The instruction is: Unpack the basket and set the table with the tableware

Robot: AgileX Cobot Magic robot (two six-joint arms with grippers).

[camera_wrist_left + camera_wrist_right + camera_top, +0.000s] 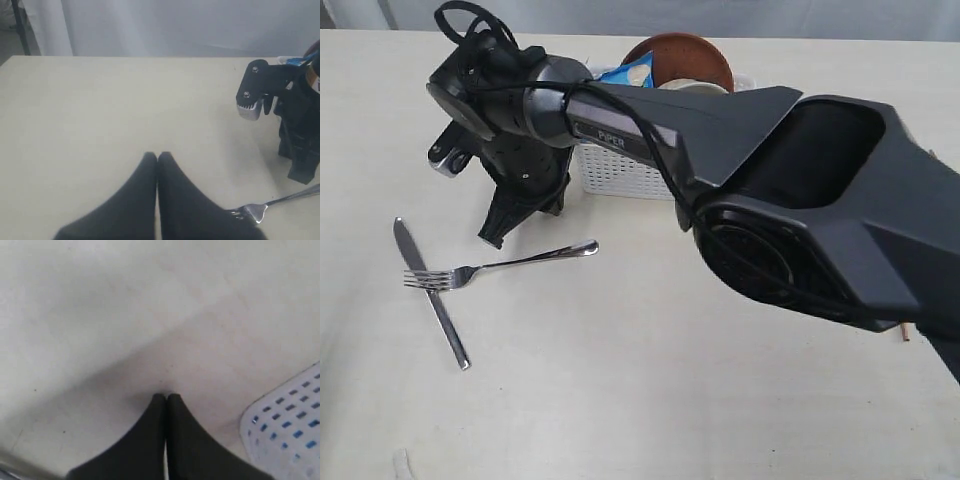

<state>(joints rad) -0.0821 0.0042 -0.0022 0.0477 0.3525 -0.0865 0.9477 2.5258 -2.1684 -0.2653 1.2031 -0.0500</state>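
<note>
A pale off-white table (650, 400) with faint wood grain fills the scene, and a light curtain (175, 25) hangs behind its far edge.

Nearest, at about 8 o'clock on the tabletop, a slim steel knife (432, 294) lies flat, running from 11 to 5 o'clock. A shiny steel fork (500, 265) lies across it, its tines resting over the blade and its handle pointing toward 2 o'clock.

The left gripper (157, 156) appears only in its own wrist view: its black tapered fingers are pressed together with nothing between them, low over bare table, with the fork's tines just beside them.

Farther back, at about 10 o'clock, the right gripper (492, 238) points down just beyond the fork's handle, at the end of a bulky black arm (790, 200) that reaches in from 4 o'clock. Its fingers are closed flat against each other and hold nothing.

Just beside it, toward 12 o'clock, stands the white plastic basket (620, 172), rectangular, its walls dotted with small holes. Inside it a round reddish-brown plate (682, 55) stands on edge, with a blue chips bag (625, 73) and the pale rim of a bowl (695, 87) in front of it.
</note>
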